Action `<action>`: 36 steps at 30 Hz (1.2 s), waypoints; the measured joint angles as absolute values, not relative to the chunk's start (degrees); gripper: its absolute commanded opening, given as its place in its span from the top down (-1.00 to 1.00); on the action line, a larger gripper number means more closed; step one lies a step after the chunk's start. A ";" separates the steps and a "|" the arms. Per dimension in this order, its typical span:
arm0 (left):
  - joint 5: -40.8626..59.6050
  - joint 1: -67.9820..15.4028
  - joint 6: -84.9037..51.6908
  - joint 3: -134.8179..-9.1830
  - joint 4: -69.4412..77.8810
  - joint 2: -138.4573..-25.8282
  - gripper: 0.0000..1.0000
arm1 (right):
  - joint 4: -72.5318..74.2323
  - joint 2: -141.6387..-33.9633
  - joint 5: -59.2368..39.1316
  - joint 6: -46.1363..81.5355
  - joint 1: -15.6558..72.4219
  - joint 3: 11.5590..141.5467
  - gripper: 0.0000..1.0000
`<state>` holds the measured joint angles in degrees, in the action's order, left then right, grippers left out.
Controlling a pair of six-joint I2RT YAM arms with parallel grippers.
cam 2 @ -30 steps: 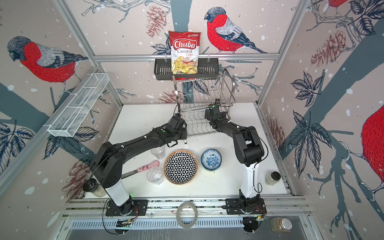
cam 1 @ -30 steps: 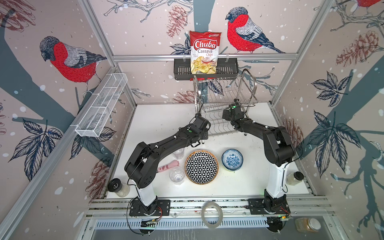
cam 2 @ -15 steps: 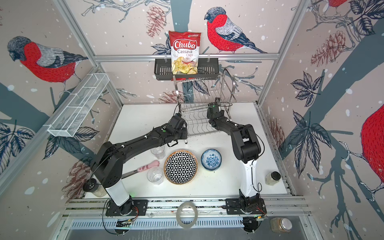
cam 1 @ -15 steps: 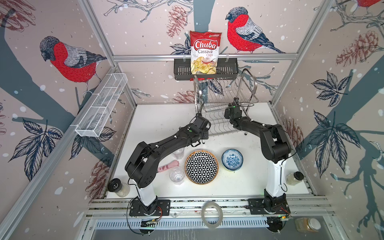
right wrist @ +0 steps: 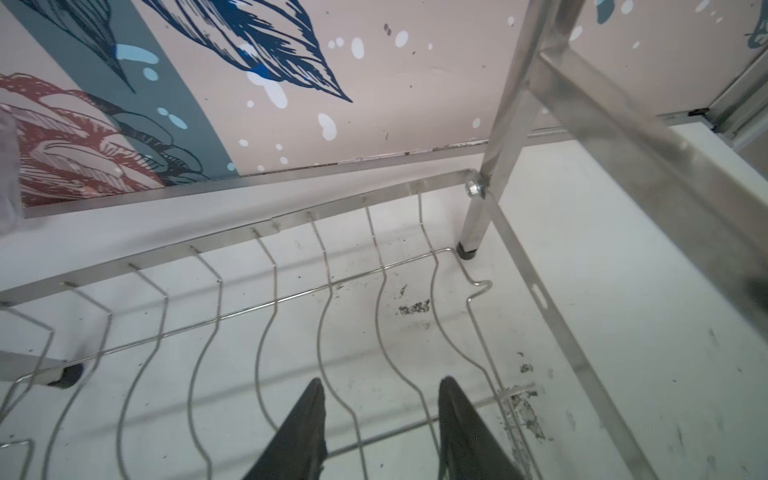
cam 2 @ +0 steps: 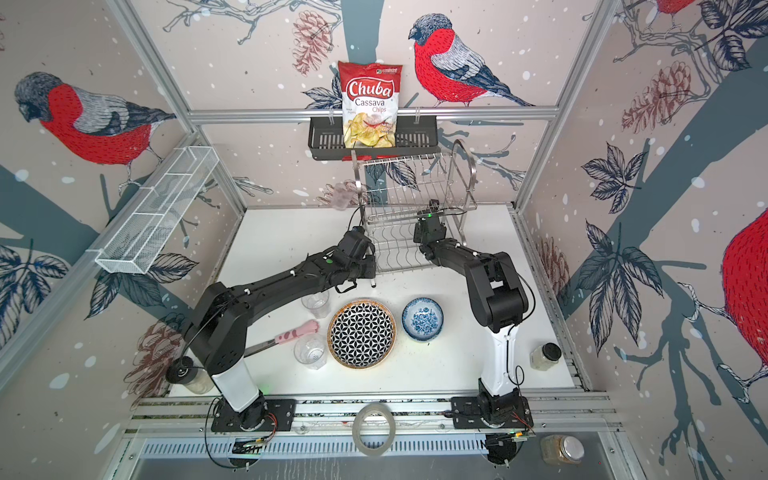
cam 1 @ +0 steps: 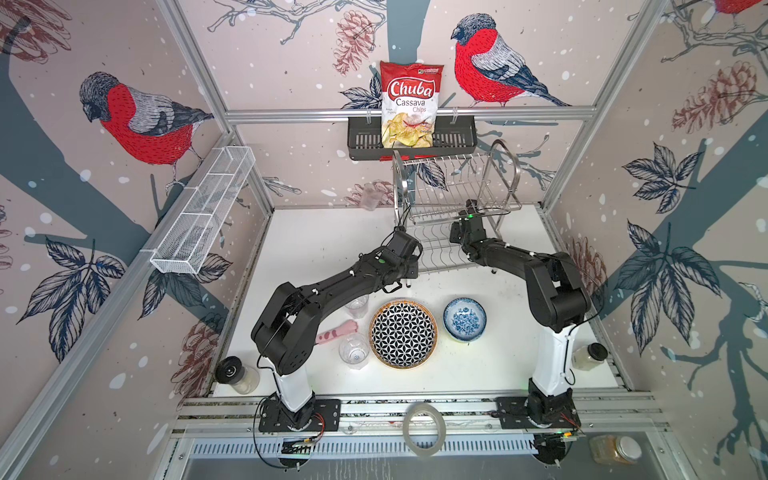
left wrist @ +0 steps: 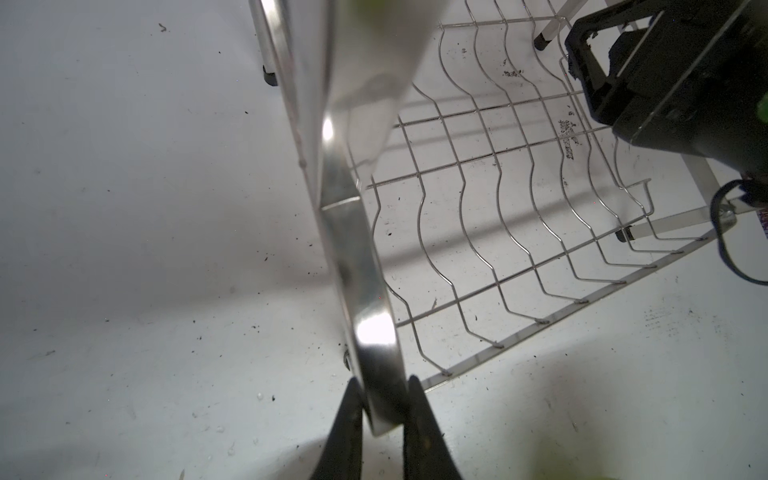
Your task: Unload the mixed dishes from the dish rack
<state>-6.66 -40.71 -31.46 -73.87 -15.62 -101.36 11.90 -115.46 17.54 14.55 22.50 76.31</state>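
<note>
Plate (cam 1: pixel 403 334) and bowl (cam 1: pixel 464 319) sit before the dish rack (left wrist: pixel 365 291); left gripper (left wrist: pixel 384 390) clamps its frame, right gripper (right wrist: pixel 380 386) gapes empty inside.

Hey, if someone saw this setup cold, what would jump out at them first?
Probably the red-and-white Chuba chips bag standing in the black basket on the back wall, among red-breasted bird wallpaper. Below it, the left arm and right arm meet at the shiny dish rack, the left gripper clamped on its steel side band. Toward the front, a black-and-white geometric plate lies face up on the white table.
</note>
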 measured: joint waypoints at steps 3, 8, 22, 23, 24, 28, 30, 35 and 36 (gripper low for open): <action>-6.61 -40.71 -31.46 -73.93 -15.51 -101.60 0.91 | 12.32 -115.11 16.62 14.98 22.50 75.40 0.10; -6.42 -40.71 -31.22 -74.81 -15.51 -102.24 0.80 | 12.27 -113.73 14.85 16.60 23.59 73.58 0.11; -4.36 -40.82 -31.11 -73.82 -18.79 -100.36 0.35 | 13.30 -103.83 13.34 19.73 30.22 63.90 0.09; -4.38 -40.91 -31.14 -73.73 -19.11 -100.20 0.29 | 13.34 -103.13 13.34 19.88 30.37 63.16 0.09; -4.32 -40.93 -31.16 -73.73 -19.31 -100.07 0.26 | 13.37 -102.41 13.34 19.94 30.52 62.46 0.09; -4.29 -41.04 -31.33 -73.78 -19.99 -99.77 0.20 | 13.30 -100.07 13.37 21.12 30.70 60.12 0.09; -4.29 -41.08 -31.55 -73.87 -20.12 -99.74 0.18 | 13.21 -98.98 13.41 21.39 30.72 59.07 0.09; -4.34 -41.19 -31.53 -74.08 -20.40 -99.63 0.16 | 13.21 -97.01 13.52 22.50 30.94 57.14 0.09; -4.36 -41.19 -31.53 -74.08 -20.45 -99.57 0.17 | 13.17 -96.71 13.52 22.68 30.96 56.80 0.09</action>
<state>-4.36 -41.19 -31.53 -74.08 -20.45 -99.57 13.17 -96.71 13.52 22.68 30.96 56.80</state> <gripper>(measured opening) 0.418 0.457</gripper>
